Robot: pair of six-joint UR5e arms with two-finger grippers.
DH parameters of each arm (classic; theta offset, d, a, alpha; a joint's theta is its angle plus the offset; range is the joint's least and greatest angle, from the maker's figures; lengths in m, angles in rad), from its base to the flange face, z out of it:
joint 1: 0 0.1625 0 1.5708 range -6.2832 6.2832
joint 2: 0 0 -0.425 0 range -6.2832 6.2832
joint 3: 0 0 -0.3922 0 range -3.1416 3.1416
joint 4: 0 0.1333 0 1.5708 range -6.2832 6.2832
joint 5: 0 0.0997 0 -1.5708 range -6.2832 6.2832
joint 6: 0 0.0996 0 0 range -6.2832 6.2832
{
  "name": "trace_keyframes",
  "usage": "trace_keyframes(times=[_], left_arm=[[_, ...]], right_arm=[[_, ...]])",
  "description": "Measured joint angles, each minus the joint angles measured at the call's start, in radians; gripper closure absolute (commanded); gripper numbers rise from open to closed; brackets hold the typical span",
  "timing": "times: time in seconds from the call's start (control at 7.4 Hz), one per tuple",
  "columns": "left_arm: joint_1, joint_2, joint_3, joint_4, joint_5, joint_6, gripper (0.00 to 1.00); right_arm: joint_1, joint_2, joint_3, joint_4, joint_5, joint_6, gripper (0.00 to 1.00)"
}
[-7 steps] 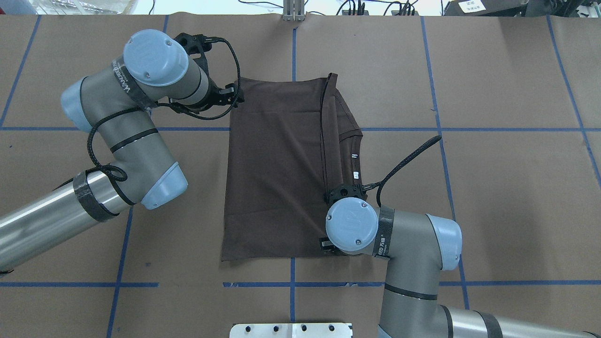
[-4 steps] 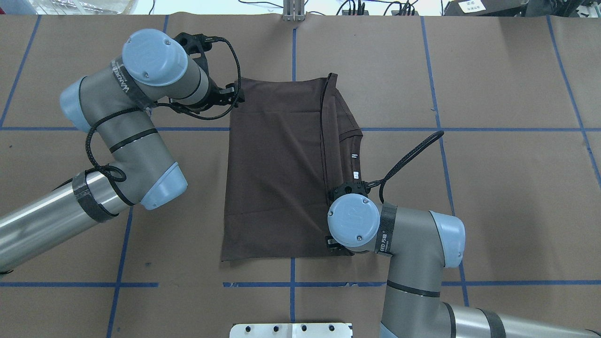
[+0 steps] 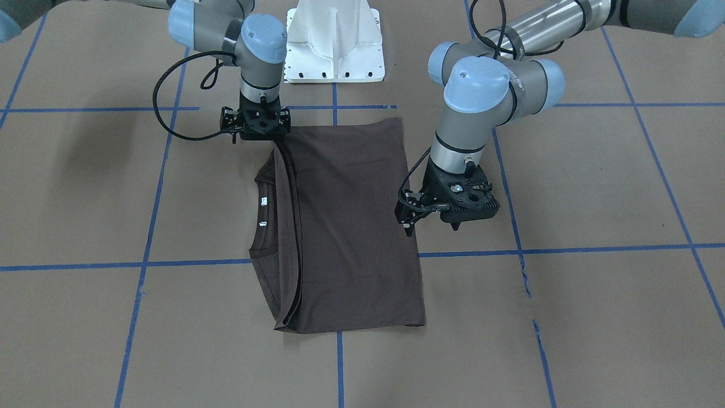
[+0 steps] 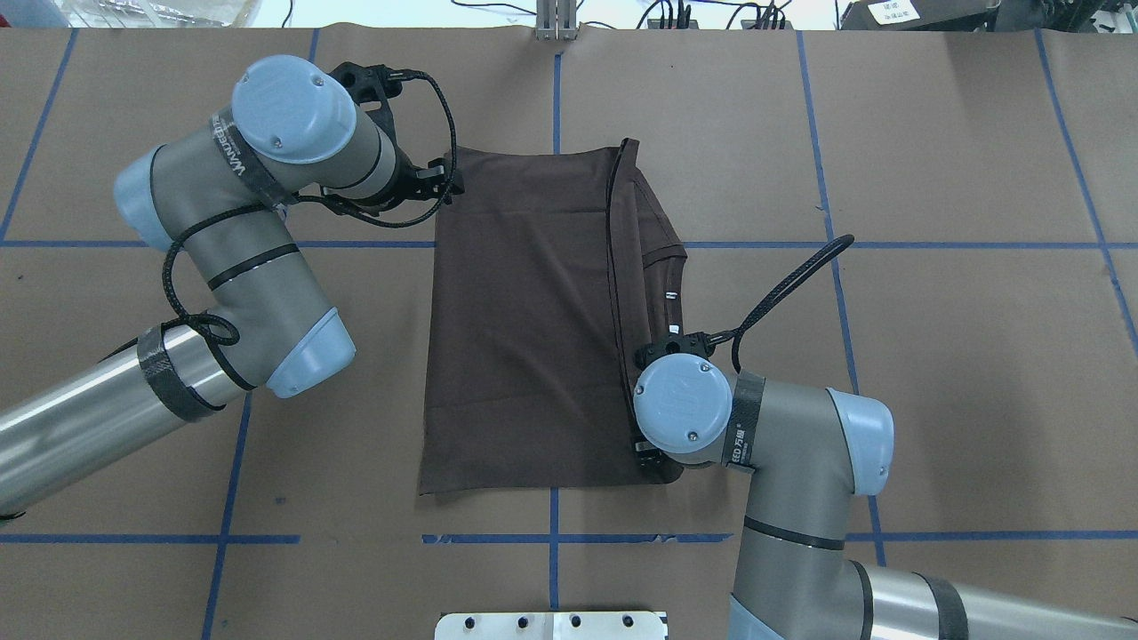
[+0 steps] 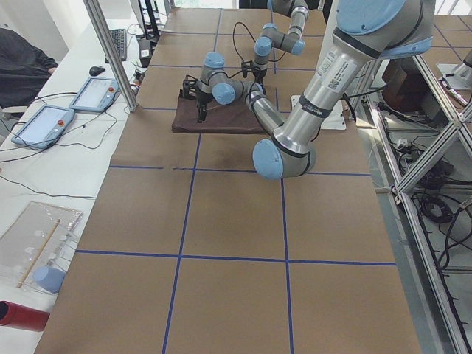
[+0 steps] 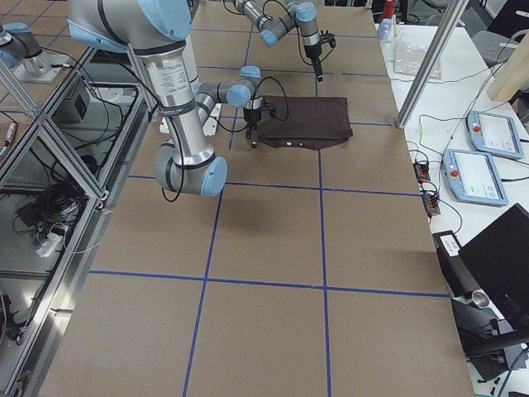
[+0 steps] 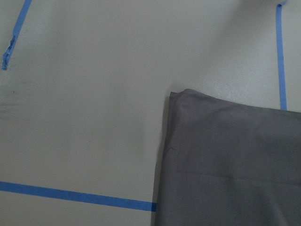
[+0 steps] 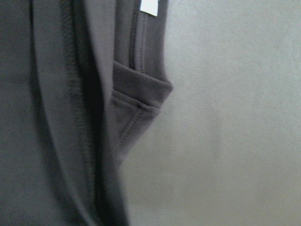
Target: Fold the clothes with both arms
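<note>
On the brown paper table the folded dark brown T-shirt runs long from near to far. Left black claw hangs by its far corner, right black claw by its near one. Both are wide open.

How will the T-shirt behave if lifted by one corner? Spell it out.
Probably floppy: the T-shirt lies flat in thin folded layers, so a lifted corner would likely droop. Likely light; pushing would probably bunch it, given its soft creases.

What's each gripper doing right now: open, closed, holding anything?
Left gripper: open, holding nothing, beside the T-shirt's edge.
Right gripper: open, holding nothing, over the T-shirt's corner.
</note>
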Motion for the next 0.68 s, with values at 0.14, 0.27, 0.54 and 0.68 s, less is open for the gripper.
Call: trace_keyframes(times=[0.14, 0.27, 0.54, 0.68], left_arm=[[0.000, 0.000, -0.004, 0.000, 0.000, 0.000, 0.00], [0.000, 0.000, -0.009, 0.001, 0.000, 0.000, 0.00], [0.000, -0.001, -0.014, 0.002, 0.001, -0.001, 0.00], [-0.001, -0.001, -0.014, 0.003, 0.000, 0.000, 0.00]], right_arm=[[0.008, -0.043, 0.028, 0.001, -0.003, -0.023, 0.00], [0.018, -0.077, 0.058, 0.000, -0.004, -0.036, 0.00], [0.059, -0.065, 0.088, 0.001, 0.008, -0.055, 0.00], [0.093, -0.010, 0.065, 0.004, 0.018, -0.070, 0.00]])
